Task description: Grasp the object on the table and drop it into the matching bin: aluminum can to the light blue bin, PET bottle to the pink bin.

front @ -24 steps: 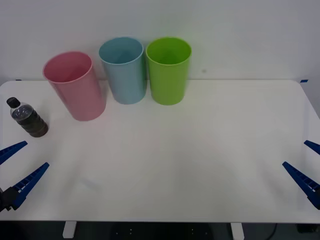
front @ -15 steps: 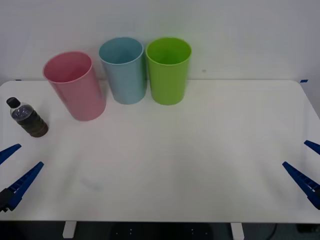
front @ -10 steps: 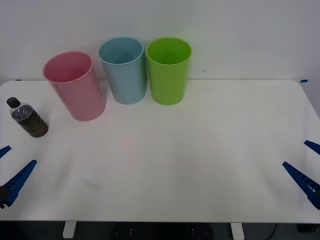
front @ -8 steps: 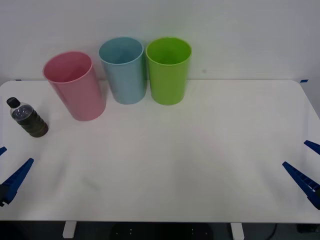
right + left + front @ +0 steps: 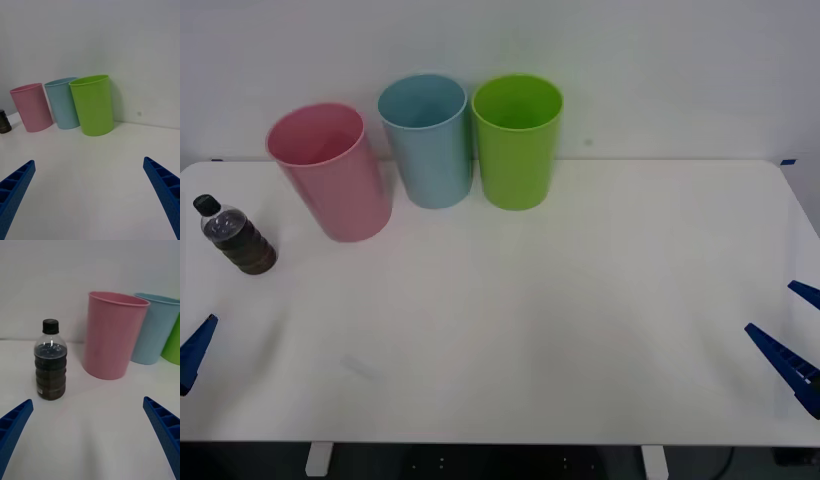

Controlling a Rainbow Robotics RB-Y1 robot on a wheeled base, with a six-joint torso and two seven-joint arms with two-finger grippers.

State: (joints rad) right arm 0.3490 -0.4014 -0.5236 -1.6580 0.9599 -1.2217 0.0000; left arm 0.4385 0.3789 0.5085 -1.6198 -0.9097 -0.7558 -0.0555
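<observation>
Lining up on the bottle [image 5: 50,360], the left gripper [image 5: 90,435] hangs spread wide and empty at the front view's lower left edge. That bottle stands upright at the table's [image 5: 580,300] left, beside the pink bin [image 5: 330,170]. Next, probably: advance and close around it. The right gripper [image 5: 90,195] waits, gaping, lower right.

the front camera is looking down from above the arms across the whole counter [image 5: 580,300]. each wrist camera is sitting well above the surface, facing the back wall. the left one is sitting closer, and both are sharing the pink bin [image 5: 112,337] and light blue bin [image 5: 63,103].
</observation>
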